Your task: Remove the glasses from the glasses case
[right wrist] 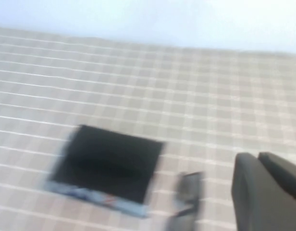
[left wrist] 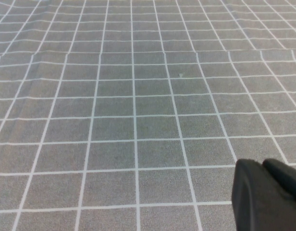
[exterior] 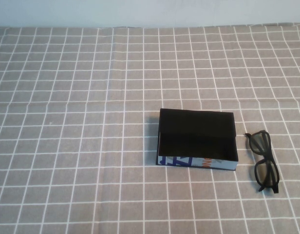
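Observation:
The glasses case [exterior: 196, 139] is an open box, black inside and empty, with a white front side printed in blue and orange. It lies right of the table's middle. The black glasses [exterior: 260, 144] lie on the cloth just right of the case, outside it. Neither arm shows in the high view. The right wrist view shows the case [right wrist: 107, 163] and the blurred glasses [right wrist: 186, 192] beside it, with my right gripper [right wrist: 257, 159] well above and away from both, shut and empty. My left gripper [left wrist: 263, 166] is shut and empty over bare cloth.
A grey tablecloth with a white grid [exterior: 91, 122] covers the whole table. A pale wall [exterior: 150, 12] runs along the far edge. Nothing else lies on the cloth.

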